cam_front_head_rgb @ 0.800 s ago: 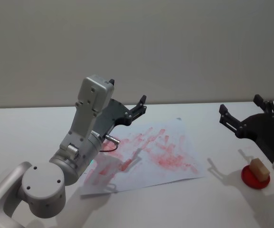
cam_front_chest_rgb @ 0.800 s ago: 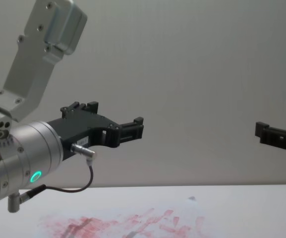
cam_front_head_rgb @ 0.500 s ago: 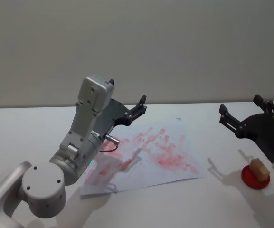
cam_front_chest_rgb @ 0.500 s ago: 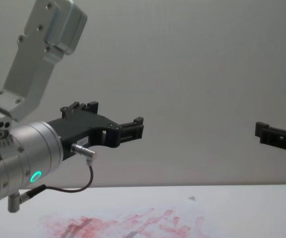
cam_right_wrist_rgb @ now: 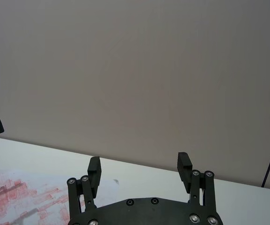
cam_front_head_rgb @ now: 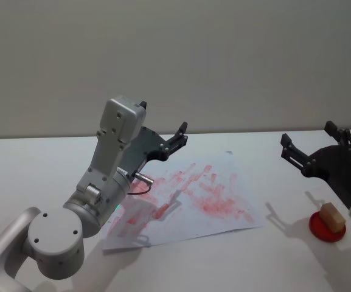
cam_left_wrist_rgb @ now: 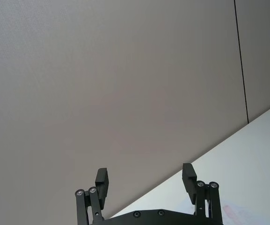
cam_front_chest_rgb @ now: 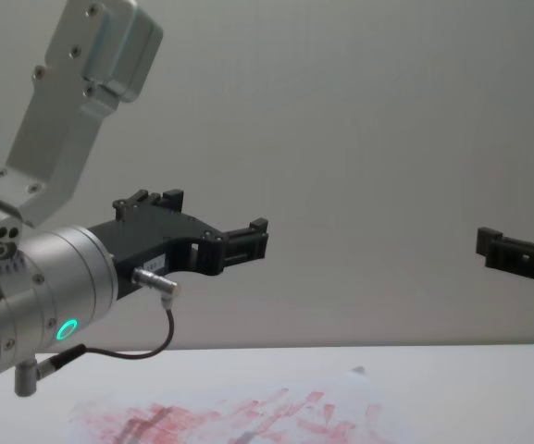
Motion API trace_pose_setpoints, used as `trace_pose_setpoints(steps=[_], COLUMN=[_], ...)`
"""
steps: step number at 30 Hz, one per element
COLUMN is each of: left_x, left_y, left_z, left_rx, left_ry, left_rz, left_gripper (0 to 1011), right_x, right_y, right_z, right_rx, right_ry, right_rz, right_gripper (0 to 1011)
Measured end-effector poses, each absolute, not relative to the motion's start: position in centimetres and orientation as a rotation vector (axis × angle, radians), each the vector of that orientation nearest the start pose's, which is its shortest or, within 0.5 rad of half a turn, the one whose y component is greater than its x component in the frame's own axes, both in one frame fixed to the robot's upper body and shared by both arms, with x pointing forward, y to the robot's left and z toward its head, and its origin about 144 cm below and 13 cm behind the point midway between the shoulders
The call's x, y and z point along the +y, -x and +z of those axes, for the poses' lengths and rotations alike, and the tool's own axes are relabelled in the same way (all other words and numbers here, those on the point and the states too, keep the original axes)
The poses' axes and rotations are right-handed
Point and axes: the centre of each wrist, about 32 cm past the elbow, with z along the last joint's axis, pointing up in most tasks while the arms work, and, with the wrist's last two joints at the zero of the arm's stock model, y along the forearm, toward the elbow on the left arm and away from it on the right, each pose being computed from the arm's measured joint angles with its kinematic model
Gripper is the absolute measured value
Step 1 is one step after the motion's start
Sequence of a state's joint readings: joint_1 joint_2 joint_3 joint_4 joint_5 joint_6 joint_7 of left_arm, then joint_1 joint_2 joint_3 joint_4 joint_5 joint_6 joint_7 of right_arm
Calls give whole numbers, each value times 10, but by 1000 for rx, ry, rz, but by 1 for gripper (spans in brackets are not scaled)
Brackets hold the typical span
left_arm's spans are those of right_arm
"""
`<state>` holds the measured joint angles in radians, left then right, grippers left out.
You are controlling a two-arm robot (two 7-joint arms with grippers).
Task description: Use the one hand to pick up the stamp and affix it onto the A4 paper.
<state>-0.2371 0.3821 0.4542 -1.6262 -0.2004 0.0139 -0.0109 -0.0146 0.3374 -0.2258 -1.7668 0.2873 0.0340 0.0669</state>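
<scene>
Left gripper (cam_left_wrist_rgb: 144,172): black fingers spread wide, tips up. Grey wall (cam_left_wrist_rgb: 116,84) beyond it, with a dark vertical line (cam_left_wrist_rgb: 240,61). White tabletop (cam_left_wrist_rgb: 261,150) alongside one finger; faint pink smear (cam_left_wrist_rgb: 229,211) just beside that finger.

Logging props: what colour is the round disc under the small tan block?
Red round disc, clearest in head view.

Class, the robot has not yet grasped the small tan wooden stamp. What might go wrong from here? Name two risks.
1. The small tan wooden stamp sits on a round red pad; the open right gripper nearby might topple it or lift the pad too.
2. The open left gripper hangs over the red-smeared white A4 paper and may block the stamping spot.
</scene>
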Motion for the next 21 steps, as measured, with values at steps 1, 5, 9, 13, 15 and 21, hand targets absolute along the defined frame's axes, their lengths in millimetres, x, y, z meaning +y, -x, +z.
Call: trace_pose_setpoints(steps=[1, 5, 9, 13, 15, 21], left_x=[198, 198, 198, 198, 198, 198], left_y=[-492, -492, -492, -492, -492, -492], left_z=[1204, 1204, 1204, 1204, 1204, 1204], left_rx=[-268, -268, -268, -268, -268, -268], left_ry=[-61, -61, -61, -61, -61, -61], left_rz=[1124, 1124, 1124, 1124, 1124, 1124], left_gripper=[1001, 1001, 1001, 1001, 1001, 1001], right_x=[-237, -237, -237, -237, -237, -237], right_y=[-443, -443, -443, -443, -443, -443], right_z=[1189, 1189, 1189, 1189, 1189, 1189], right_rx=[-75, -75, -75, -75, -75, -75], right_ry=[-26, -26, -26, -26, -26, -26], right_rz=[-1229, -1229, -1230, -1230, -1229, -1230], right_gripper=[1001, 1001, 1001, 1001, 1001, 1001])
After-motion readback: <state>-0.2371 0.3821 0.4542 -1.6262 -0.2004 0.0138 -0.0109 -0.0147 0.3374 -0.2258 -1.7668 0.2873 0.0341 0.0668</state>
